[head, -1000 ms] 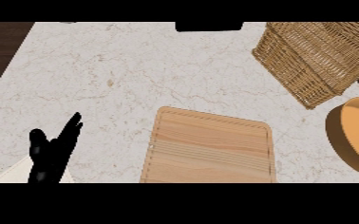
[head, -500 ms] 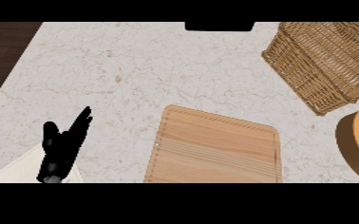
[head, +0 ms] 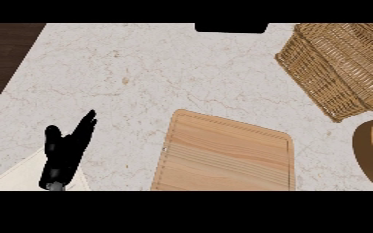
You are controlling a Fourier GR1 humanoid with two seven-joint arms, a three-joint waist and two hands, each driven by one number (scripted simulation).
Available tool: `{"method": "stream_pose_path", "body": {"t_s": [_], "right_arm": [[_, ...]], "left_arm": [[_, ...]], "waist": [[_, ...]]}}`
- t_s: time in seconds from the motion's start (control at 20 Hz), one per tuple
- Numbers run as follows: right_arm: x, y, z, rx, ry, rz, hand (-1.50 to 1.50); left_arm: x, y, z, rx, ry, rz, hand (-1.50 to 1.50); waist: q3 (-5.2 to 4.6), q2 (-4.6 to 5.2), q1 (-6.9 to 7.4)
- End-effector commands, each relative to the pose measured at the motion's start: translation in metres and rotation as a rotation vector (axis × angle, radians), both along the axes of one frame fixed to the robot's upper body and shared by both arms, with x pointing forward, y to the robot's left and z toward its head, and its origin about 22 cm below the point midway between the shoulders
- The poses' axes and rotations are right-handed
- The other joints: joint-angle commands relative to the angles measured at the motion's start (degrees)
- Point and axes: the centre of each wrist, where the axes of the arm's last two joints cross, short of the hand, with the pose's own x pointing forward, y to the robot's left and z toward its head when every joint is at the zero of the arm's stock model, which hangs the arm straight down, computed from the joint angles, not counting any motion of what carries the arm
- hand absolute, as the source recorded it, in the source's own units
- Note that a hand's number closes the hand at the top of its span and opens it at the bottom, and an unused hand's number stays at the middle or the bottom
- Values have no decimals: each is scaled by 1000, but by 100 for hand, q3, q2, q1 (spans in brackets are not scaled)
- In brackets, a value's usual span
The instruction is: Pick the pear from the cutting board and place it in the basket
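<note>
Marble bench lies under me; nearest, my left hand (head: pixel 64 153) rests with fingers straight, holding nothing, left of the cutting board (head: pixel 226 155). I see no pear on it, nor my right hand. Farther right, the basket (head: pixel 331 64) waits, so I judge the placing not done.

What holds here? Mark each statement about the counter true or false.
1. A pear lies on the cutting board. False: no pear shows on the board's visible surface.
2. The basket sits at the view's upper right. True.
3. The left robot hand is curled round a fruit. False: its fingers are straight and it holds nothing.
4. The cutting board lies apart from the basket. True.
5. The left robot hand rests on the cutting board. False: it is to the board's left, over the counter.
</note>
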Motion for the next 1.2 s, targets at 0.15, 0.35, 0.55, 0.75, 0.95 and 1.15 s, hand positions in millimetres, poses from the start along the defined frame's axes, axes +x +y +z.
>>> {"method": "stream_pose_path", "body": {"t_s": [0.15, 0.35, 0.55, 0.75, 0.95, 1.15], "right_arm": [[28, 4, -55, 180, 96, 20, 150], [27, -12, -62, 191, 73, 8, 150], [29, -13, -85, 189, 81, 8, 150], [23, -27, -64, 18, 55, -228, 150], [10, -40, -86, -104, 72, -137, 150], [18, -35, -77, -142, 0, -158, -150]], "left_arm": [[-14, -3, -17, 2, 108, 24, 0], [1, 0, -15, 4, 110, 13, 0], [-10, 6, -20, -22, 110, 3, 0], [0, -5, -10, -3, 97, -9, 0], [-7, 5, -14, 12, 93, 11, 0], [-1, -1, -13, -3, 84, -11, 0]], "waist": [[-43, 36, -40], [-37, 100, 4], [-35, 103, 49], [-33, 140, 111], [-26, 128, 102], [-24, 159, 174]]}}
